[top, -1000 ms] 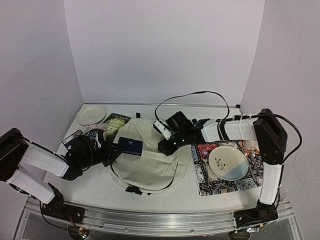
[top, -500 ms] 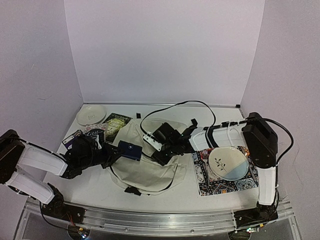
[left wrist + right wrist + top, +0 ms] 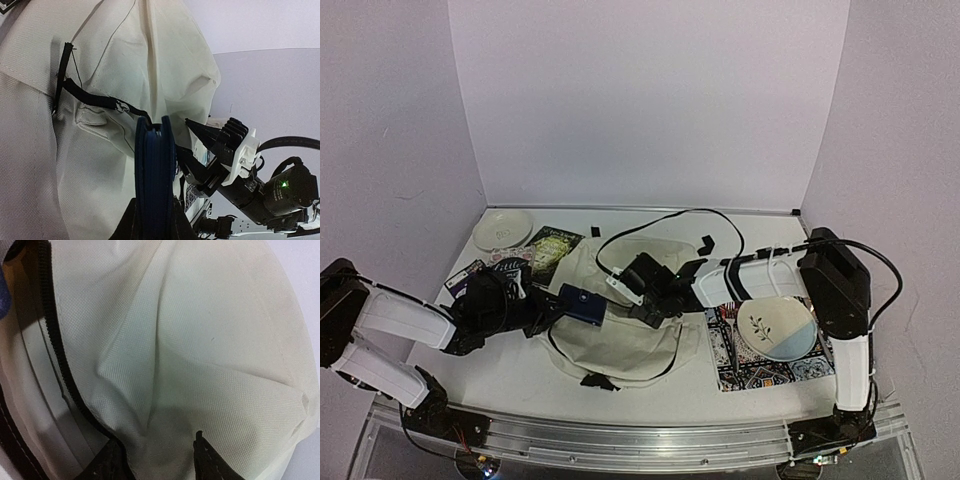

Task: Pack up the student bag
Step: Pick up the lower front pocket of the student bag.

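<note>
Since 1 second ago the right arm has swung left across the bag, bringing the right fingers [image 3: 114,464] from its right edge to its upper middle, close beside the book the other arm carries, and the cloth has bunched up there. Those 2 fingers stand part-way apart with cream cloth bulging between them, just beside the black zipper [image 3: 59,365]; whether they have pinched a fold I cannot tell. The left fingers [image 3: 129,227] are clamped on a dark blue book [image 3: 155,170], held on edge at the bag's left side. The student bag [image 3: 620,345] lies slumped in the middle of the tabletop [image 3: 510,378], between the 2 arms, with black strap ends [image 3: 705,243] poking out. It looks like light, limp woven cloth that will fold, drag and collapse rather than keep its shape, so I judge the stiffer seam along the zipper the best hold for keeping the mouth open; a pinch of loose panel would only lift a wrinkle. The book looks thin and stiff and should slide in edge first. No brand or label shows on bag or book; the covers of the books [image 3: 555,245] at the far left carry print too small to read.
</note>
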Robot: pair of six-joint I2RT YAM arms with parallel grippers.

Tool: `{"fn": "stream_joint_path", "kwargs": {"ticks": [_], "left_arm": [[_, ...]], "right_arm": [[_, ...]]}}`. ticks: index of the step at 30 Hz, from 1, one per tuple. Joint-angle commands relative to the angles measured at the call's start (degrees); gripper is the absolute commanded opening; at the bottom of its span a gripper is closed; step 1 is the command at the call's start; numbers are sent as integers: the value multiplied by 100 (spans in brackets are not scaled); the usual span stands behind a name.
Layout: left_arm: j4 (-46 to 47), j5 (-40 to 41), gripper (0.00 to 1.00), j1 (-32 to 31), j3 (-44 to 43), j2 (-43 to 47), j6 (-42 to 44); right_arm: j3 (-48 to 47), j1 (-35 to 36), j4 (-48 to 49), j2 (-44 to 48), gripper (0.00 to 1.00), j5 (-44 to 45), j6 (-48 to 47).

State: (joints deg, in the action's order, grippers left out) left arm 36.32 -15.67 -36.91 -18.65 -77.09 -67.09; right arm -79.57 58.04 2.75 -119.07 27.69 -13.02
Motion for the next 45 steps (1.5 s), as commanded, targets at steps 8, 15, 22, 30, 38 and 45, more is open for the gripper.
{"fn": "stream_joint_path", "kwargs": {"ticks": [8,15,22,30,38,45], "left_arm": [[-91,-337,0,36,-249,-171,189],[-140,-634,0,34,-446,-240,205],[-189,-691,0,34,-493,-432,197],[-223,-707,0,34,-529,-467,202],[-244,-783,0,34,-538,-518,188],[-255,-798,0,34,-535,-519,158]], "right_arm": [[-584,-40,-374,88,8,55,107],[-768,-42,-328,217,0,-322,175],[-558,-43,-328,249,23,-998,-133],[-345,-48,-382,123,38,-921,-384],[-511,-52,-405,-196,28,-352,-513],[-668,-50,-400,-365,19,-500,-602]]}}
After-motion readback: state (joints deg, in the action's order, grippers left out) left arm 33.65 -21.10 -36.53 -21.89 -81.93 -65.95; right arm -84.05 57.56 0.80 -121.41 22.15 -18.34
